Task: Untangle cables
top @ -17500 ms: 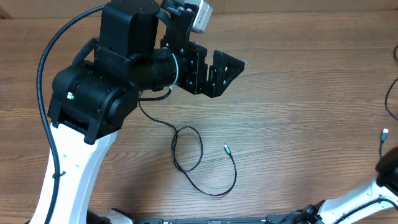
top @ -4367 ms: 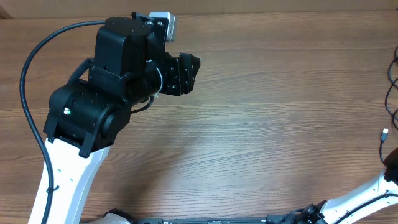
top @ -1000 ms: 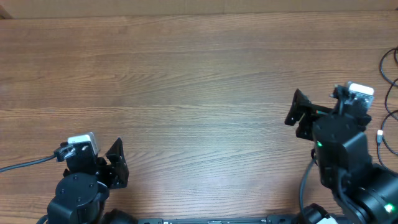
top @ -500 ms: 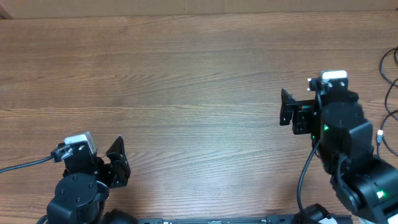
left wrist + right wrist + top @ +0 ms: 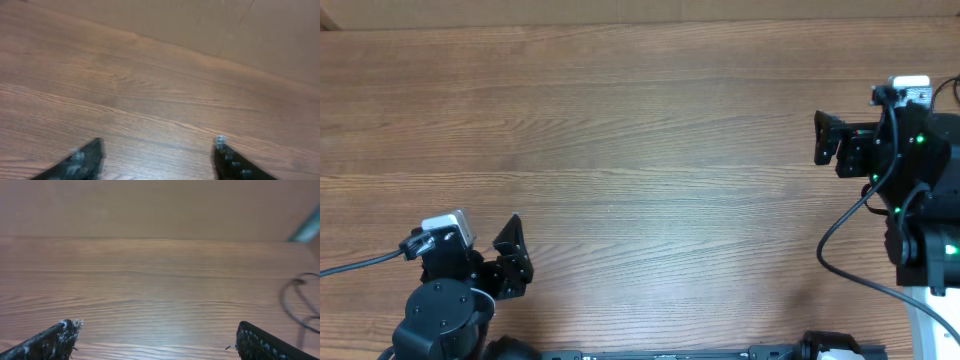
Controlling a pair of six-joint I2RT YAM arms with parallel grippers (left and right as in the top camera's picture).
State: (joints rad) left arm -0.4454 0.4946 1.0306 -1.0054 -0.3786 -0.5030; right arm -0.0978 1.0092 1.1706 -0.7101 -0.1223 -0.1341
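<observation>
Wood table (image 5: 640,150), left hand (image 5: 157,150) splayed, right hand (image 5: 155,330) splayed, possibly raised

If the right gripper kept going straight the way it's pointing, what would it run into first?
The way looks free: only bare wooden table lies ahead of the open right gripper. A cable loops off to the side, out of its line. Depth is unclear, so it might graze the table.

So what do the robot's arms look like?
Both are black and chunky. The left claw and right claw have two pointy fingers, a white box beside each, and a thick black cable trailing. The right arm has green lights.
</observation>
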